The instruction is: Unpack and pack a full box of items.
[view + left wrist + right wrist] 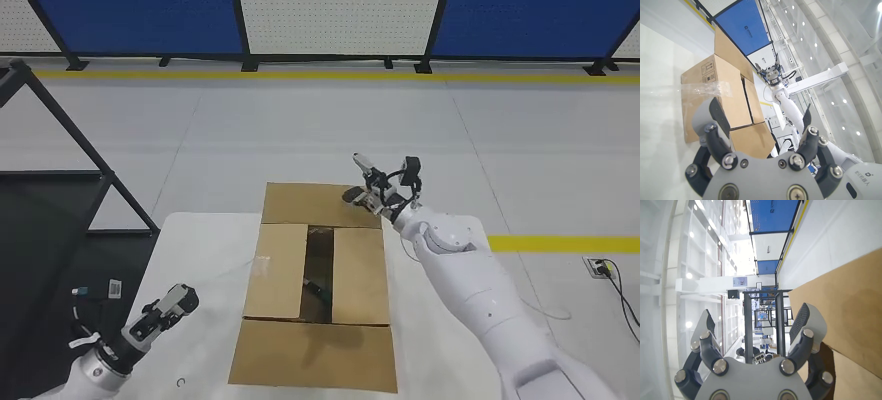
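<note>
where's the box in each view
Top view: box mid-table, flaps open, right tool at its far flap.
Left wrist view: box just beyond the open left tool.
Right wrist view: one box flap beside the right tool.
Shared landmark: the blue panels behind the box.

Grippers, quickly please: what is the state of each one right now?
Left gripper: jaws open, holding nothing.
Right gripper: jaws open, holding nothing.
</note>
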You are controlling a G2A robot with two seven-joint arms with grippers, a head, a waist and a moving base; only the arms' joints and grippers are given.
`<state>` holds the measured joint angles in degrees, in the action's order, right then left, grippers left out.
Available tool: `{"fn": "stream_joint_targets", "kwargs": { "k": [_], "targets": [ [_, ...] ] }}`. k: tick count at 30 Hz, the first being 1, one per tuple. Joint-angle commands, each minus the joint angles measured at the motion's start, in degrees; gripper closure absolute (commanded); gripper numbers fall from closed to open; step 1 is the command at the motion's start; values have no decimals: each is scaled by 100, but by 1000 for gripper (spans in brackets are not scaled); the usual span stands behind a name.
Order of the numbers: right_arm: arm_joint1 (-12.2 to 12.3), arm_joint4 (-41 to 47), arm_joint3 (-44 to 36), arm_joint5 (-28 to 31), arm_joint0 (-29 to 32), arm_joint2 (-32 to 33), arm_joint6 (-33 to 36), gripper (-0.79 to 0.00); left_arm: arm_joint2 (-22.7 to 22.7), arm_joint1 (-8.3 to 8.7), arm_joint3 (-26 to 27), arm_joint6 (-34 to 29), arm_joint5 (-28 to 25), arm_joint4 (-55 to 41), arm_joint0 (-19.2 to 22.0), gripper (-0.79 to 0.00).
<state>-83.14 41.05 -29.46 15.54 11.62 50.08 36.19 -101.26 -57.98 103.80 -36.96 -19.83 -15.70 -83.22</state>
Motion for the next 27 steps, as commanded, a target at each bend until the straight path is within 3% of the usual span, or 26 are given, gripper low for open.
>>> {"fn": "stream_joint_targets", "kwargs": {
  "k": [1,5,12,22,27],
  "targets": [
    [113,-131,-452,-22,234,113,207,-785,-13,6,-22,-30,20,46,55,-785],
    [418,-550,-1709,-337,939,437,681,-785,-97,23,-60,-89,32,124,144,-785],
    [884,-1471,-4049,-1644,2318,1104,900,-785,-494,76,-204,-277,63,228,142,-785],
    [911,-1559,-4180,-1786,2396,1156,861,-785,-537,84,-209,-321,74,233,145,-785],
    [873,-2000,-4361,-1718,2383,815,1015,-785,-329,86,-152,-466,193,429,86,-785]
  ]
}}
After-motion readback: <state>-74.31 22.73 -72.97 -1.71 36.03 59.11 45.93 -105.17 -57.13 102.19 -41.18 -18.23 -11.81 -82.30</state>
